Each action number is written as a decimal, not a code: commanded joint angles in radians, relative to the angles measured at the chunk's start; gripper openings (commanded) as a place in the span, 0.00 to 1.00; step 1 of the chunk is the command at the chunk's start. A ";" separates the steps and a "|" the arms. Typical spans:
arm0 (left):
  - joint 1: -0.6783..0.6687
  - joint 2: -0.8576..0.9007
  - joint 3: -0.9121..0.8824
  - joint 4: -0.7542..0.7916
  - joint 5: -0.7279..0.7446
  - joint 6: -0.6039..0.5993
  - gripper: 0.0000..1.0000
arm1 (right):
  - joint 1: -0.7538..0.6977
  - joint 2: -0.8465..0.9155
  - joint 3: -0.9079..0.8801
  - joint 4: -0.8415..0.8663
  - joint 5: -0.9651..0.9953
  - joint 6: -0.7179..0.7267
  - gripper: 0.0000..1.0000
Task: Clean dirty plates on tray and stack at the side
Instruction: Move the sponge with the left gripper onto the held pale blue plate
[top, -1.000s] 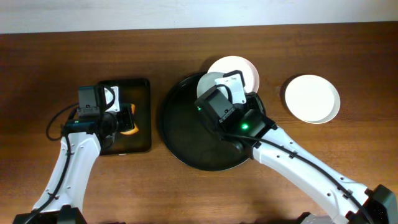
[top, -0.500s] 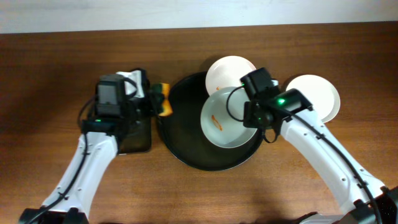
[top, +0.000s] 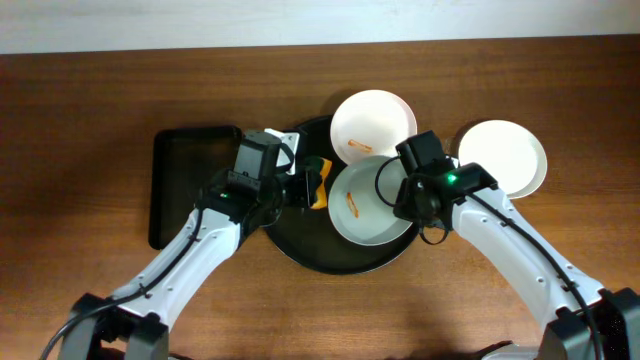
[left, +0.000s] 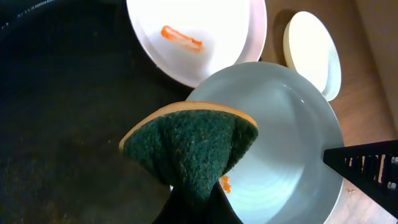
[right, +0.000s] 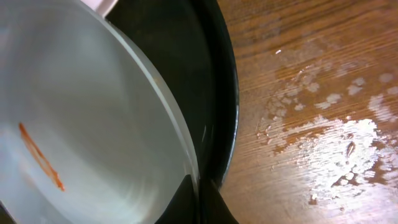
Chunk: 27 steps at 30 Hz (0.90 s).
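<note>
L hand (top: 300, 186) is closed tight on a sponge (left: 189, 146), green scour side facing the wrist cam, orange edge along the top. The sponge hangs over the round tray (top: 290, 235), just beside the left rim of the grey-green plate (top: 375, 205). Can't tell whether it touches the plate.

R hand (top: 403, 192) is pinched on that plate's right rim. In the R wrist view the fingers (right: 200, 208) close narrow on the edge, w/ the tray's raised rim right next to them. The plate is held up over the round tray, right of centre, w/ an orange smear (right: 40, 155) on its inner face. Can't tell if it is held flat or is tipped up.

Smeared white plate (top: 373, 125) is at the tray's far edge, partly over the rim. It has an orange streak on it. In the L wrist view the grey-green plate's rim overlaps its near edge.

Other white plate (top: 503, 158) is on the table (top: 80, 110), right of the tray and apart from it. No marks visible on it.

Rectangular tray (top: 180, 190) lies left of the round tray, L arm crossing over it. Table next to the tray rim shows wet patches (right: 323, 143).
</note>
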<state>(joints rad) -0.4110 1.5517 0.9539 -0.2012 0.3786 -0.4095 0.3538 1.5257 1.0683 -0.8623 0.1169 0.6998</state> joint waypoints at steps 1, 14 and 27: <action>-0.039 0.028 0.012 0.010 -0.002 -0.010 0.00 | 0.000 -0.019 -0.074 0.053 -0.061 0.016 0.04; -0.177 0.205 0.011 0.128 -0.003 -0.069 0.00 | 0.000 -0.019 -0.155 0.070 -0.148 0.095 0.04; -0.216 0.223 0.008 -0.011 -0.065 -0.068 0.00 | 0.000 -0.019 -0.155 0.070 -0.148 0.095 0.04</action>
<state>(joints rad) -0.6151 1.7618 0.9550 -0.2039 0.3168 -0.4694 0.3538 1.5246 0.9176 -0.7914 -0.0280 0.7860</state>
